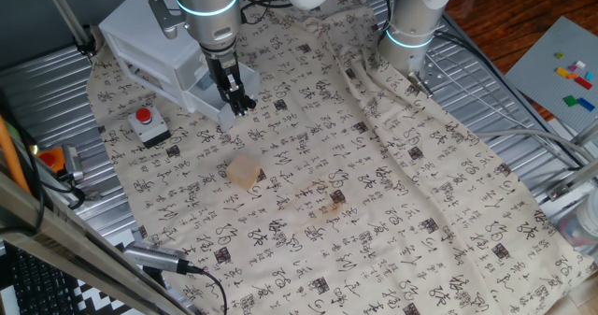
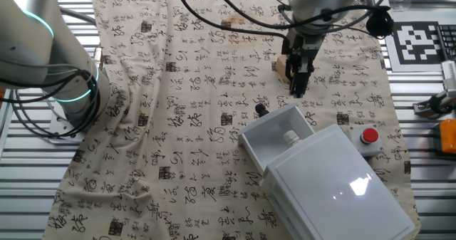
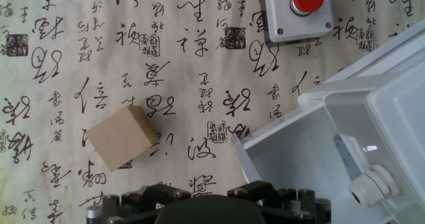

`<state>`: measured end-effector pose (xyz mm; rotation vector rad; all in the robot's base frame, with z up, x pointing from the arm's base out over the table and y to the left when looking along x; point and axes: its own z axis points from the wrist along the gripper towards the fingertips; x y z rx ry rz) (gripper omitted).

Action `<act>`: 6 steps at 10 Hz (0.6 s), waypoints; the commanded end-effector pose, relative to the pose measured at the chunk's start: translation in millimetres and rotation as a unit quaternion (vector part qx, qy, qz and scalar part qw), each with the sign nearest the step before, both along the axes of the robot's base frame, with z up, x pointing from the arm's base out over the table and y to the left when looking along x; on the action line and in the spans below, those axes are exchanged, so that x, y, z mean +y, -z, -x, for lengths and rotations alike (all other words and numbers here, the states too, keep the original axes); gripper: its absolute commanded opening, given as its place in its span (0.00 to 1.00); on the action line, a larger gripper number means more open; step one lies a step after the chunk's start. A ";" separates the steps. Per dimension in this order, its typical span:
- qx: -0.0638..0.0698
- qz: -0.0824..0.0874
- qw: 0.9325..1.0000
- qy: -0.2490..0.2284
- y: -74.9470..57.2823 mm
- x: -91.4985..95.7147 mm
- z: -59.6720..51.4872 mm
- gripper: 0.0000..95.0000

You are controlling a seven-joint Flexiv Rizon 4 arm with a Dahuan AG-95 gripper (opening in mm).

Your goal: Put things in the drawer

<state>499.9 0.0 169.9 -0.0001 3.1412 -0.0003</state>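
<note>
While the gripper [image 1: 237, 101] hangs over the cloth [image 1: 374, 193] just off the drawer [image 2: 274, 137] front, the block [image 1: 244, 173] lies apart from it, on the cloth, w/ a clear gap between; nothing touches the block. From the hand cam the block [image 3: 123, 137] sits lower left, drawer corner [image 3: 292, 154] lower right, so the hand is roughly between the two. From the other fixed cam the block [image 2: 283, 70] is partly hidden behind the gripper [image 2: 300, 80].

Block is cube-like, so no real long axis; it rests flat, turned diagonal to the hand cam frame, one corner toward the drawer.

Fingers [image 1: 245, 100] hold nothing, tips above the cloth; can't tell whether the pads meet or how far apart they are. In the hand cam only the dark gripper base [image 3: 212, 201] shows at the bottom edge, fingertips not seen.

Drawer is pulled out of the white cabinet [image 2: 335, 186]. Red button box [image 3: 299, 11] sits beside the cabinet, well apart from the block.
</note>
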 end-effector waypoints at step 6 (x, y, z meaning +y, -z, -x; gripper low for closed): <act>-0.017 -0.017 0.995 -0.102 -0.3 0.1 -0.1 0.00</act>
